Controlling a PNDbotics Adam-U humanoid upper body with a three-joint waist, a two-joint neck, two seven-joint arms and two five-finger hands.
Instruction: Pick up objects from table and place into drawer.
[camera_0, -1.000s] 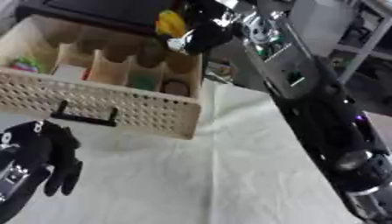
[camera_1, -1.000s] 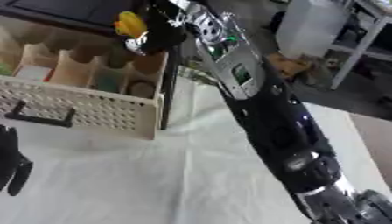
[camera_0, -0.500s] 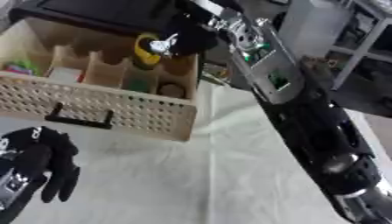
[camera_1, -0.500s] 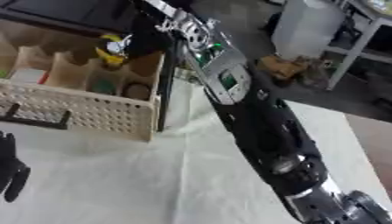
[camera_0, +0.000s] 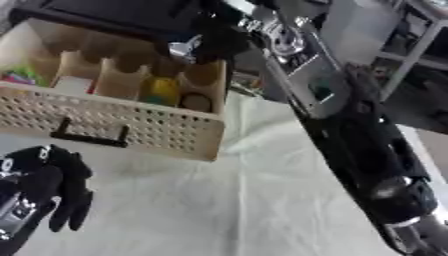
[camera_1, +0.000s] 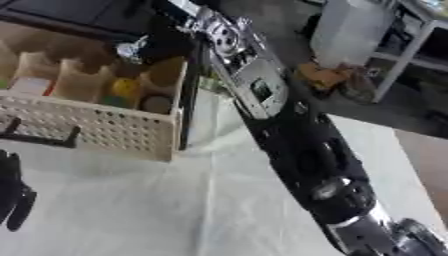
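A pale cloth is covering the surface (camera_0: 219, 200) in front of me, and shelving and clutter are showing in the room beyond its far edge. The drawer (camera_0: 114, 120), a cream perforated box with a black handle (camera_0: 87, 137) on its front, is sitting open at the upper left, split into compartments by tan dividers. A yellow object (camera_0: 162, 90) is lying inside one of the right-hand compartments, with a dark round item (camera_0: 197, 102) in the compartment just beside it. My right arm is reaching in from the lower right, and the right robot hand (camera_0: 201, 42) is hanging over the back of the drawer; it is blurred, so I cannot tell how its fingers are set, though it seems to be carrying nothing. The left robot hand (camera_0: 52, 180) is hovering above the cloth at the lower left, fingers relaxed and empty. The left eye view is showing most of that hand; the right eye view is catching only its fingertips (camera_1: 13, 205) at the edge.
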